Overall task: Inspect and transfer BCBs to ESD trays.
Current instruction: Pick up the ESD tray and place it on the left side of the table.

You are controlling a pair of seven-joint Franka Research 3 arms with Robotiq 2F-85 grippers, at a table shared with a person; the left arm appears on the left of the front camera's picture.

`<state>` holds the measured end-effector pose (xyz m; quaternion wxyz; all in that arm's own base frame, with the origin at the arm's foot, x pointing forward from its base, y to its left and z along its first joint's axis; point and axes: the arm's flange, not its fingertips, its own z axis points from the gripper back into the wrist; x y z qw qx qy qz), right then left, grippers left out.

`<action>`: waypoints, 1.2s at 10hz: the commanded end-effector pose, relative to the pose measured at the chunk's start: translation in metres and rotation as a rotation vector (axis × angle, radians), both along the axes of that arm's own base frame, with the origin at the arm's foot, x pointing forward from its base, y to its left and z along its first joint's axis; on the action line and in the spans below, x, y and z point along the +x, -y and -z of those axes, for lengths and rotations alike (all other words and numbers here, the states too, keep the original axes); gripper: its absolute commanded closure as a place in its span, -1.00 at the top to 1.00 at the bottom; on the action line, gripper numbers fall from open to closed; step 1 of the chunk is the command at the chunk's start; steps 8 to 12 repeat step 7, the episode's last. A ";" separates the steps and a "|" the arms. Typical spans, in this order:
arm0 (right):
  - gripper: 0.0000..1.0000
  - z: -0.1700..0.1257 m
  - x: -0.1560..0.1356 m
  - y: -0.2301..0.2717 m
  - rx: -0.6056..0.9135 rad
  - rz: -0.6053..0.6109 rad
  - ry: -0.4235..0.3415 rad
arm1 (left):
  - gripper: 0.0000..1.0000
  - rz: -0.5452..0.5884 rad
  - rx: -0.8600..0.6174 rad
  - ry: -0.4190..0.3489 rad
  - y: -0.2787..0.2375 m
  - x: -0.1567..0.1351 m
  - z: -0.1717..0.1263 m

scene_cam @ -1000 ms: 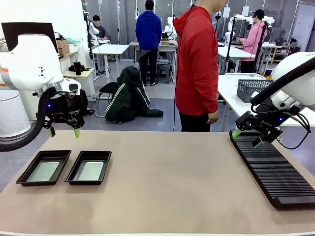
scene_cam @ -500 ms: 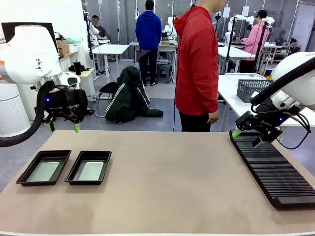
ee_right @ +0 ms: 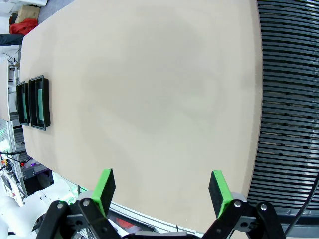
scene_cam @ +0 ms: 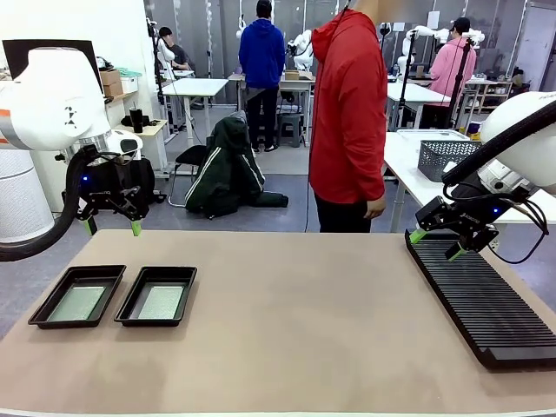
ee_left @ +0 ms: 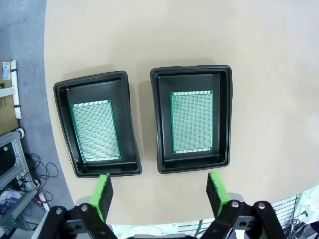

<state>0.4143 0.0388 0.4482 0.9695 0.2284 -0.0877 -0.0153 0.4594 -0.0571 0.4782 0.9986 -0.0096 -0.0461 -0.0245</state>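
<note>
- Two ESD trays (ee_left: pixel 144 122) are seen side by side at lower left of the front frame, on the worktop (scene_cam: pixel 287 330); one BCB lies flat in each: left BCB (ee_left: pixel 95 131), right BCB (ee_left: pixel 192 122).
- Left gripper (scene_cam: pixel 111 228) is held above and behind the trays, jaws wide, nothing held; in its wrist frame both trays sit mid-frame, ahead of the fingers, board long axes running along the view's vertical.
- Right gripper (scene_cam: pixel 436 244) is placed over the far end of the slotted rack (scene_cam: pixel 482 300) at right, jaws wide and empty, well apart from the trays.
- Left arm is judged the nearer one for any tray move.
</note>
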 end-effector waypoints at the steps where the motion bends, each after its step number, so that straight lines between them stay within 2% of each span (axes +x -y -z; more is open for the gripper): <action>1: 1.00 -0.001 0.000 -0.001 -0.005 0.020 -0.010 | 1.00 -0.001 0.000 0.002 -0.001 0.001 0.001; 12: 1.00 -0.001 0.000 -0.001 -0.005 0.020 -0.010 | 1.00 -0.001 0.000 0.002 -0.001 0.001 0.001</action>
